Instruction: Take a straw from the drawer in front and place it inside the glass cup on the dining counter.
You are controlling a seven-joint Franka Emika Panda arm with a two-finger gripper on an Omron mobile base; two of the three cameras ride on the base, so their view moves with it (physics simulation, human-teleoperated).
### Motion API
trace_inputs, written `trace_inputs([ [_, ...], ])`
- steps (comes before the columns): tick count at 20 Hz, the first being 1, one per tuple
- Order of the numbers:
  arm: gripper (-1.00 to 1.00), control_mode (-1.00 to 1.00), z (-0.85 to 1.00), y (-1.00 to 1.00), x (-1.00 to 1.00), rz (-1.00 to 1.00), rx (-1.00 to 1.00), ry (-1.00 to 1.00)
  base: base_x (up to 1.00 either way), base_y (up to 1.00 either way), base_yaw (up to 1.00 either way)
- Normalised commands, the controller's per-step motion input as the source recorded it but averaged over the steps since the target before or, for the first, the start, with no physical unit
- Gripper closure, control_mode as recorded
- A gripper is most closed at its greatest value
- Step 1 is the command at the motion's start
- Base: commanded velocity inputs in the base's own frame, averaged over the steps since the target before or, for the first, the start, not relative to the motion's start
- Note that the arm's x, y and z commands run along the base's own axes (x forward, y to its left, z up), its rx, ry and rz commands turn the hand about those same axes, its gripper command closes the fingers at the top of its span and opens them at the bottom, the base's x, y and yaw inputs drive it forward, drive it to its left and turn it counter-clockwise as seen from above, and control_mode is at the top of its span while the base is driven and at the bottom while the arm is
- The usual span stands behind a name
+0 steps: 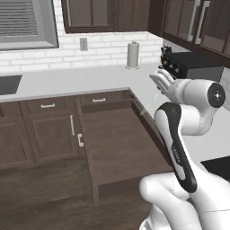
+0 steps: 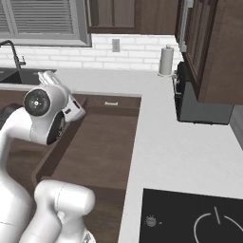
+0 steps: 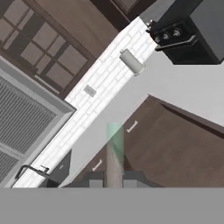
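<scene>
Pinching the straw [image 3: 114, 151], the claw [image 3: 114, 180] hangs above the open drawer [image 1: 121, 143].

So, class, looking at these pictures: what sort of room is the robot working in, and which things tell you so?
A kitchen, rendered. A sink tap stands on the counter, a paper towel roll by the tiled wall, and a black cooktop is set into the counter.

A pale grey L-shaped counter [image 1: 90, 78] ran along the white brick wall; on it stood a paper towel roll [image 1: 133, 55] and, near it, a black toaster oven [image 1: 191, 65]
</scene>
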Motion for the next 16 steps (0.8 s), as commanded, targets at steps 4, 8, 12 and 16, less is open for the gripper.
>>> trace_inputs([
  [4,1.0,-1.0,0.12,0.0,-0.77,0.0,0.0,-0.14,0.0,0.0,0.0],
  [8,1.0,-1.0,0.02,0.0,-0.42,0.0,0.0,-0.04,0.0,0.0,0.0],
  [12,1.0,-1.0,-0.01,0.0,0.0,0.0,0.0,0.0,0.0,0.0,0.0],
  [16,1.0,1.0,0.0,0.0,0.0,0.0,0.0,0.0,-0.12,0.16,0.02],
])
